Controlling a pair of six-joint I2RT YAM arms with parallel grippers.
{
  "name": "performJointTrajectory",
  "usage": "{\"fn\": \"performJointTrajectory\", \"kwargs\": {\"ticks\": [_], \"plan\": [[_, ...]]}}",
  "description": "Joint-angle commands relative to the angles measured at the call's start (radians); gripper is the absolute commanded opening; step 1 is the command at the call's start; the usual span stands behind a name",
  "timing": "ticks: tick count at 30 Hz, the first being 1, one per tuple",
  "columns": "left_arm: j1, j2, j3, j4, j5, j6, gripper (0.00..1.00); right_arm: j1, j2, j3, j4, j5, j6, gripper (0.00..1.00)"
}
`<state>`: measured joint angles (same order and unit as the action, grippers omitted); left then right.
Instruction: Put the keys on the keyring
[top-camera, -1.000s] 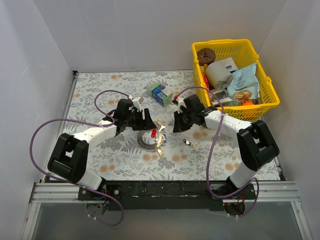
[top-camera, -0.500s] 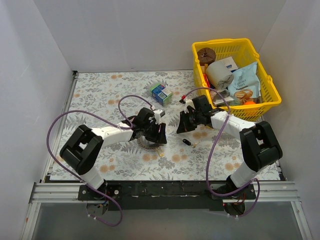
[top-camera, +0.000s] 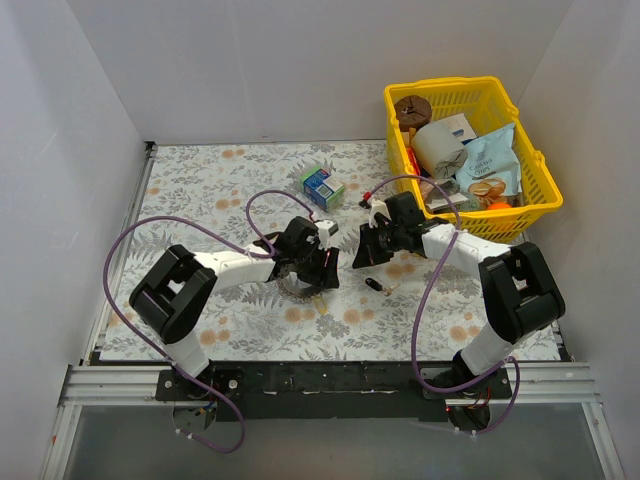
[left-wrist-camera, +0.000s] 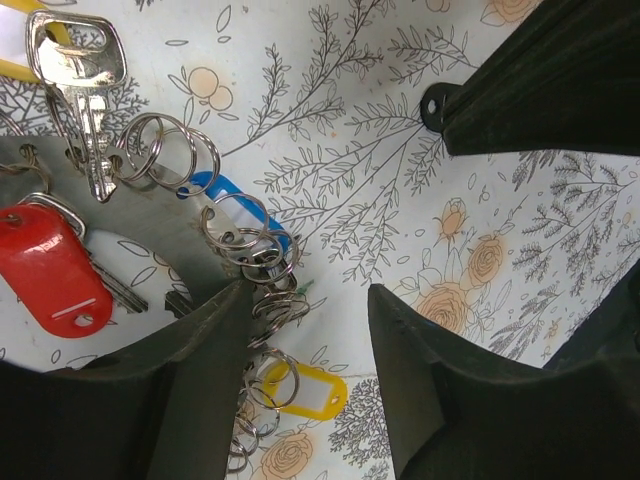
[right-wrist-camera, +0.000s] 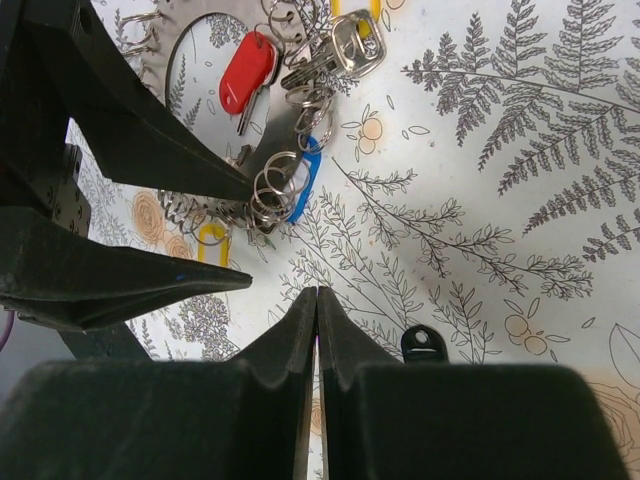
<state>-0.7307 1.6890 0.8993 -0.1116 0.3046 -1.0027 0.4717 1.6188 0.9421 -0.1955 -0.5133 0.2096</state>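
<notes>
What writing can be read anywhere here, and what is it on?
No text can be read here.
Print on the blue-green carton: too small.
Print on the snack bag in the yellow basket: too small.
The silver key: no legible stamp.

Right gripper (right-wrist-camera: 317, 297): jaws pressed together, empty, over floral cloth (right-wrist-camera: 500, 200). Left gripper (right-wrist-camera: 250, 236): jaws apart, upper tip touching keyring (right-wrist-camera: 200, 25). Red-tagged key (right-wrist-camera: 245, 70), silver key (right-wrist-camera: 345, 50) and blue tag (right-wrist-camera: 300, 190) lie at the keyring.
</notes>
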Motion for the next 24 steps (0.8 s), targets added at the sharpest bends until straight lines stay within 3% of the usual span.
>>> {"fn": "performJointTrajectory", "kwargs": {"ticks": [1, 19, 21, 24], "plan": [[-0.006, 0.011, 0.046, 0.027, -0.035, 0.001, 0.49, -0.016, 0.013, -0.017, 0.028, -0.039, -0.003, 0.10], [-0.006, -0.029, 0.033, 0.047, -0.074, 0.036, 0.47, 0.030, 0.061, 0.000, 0.068, -0.077, -0.022, 0.10], [-0.006, -0.032, 0.030, 0.049, -0.079, 0.038, 0.47, 0.048, 0.061, 0.007, 0.076, -0.082, -0.035, 0.13], [-0.003, -0.060, 0.020, 0.058, -0.096, 0.016, 0.47, 0.079, 0.061, 0.018, 0.083, -0.070, -0.056, 0.27]]}}
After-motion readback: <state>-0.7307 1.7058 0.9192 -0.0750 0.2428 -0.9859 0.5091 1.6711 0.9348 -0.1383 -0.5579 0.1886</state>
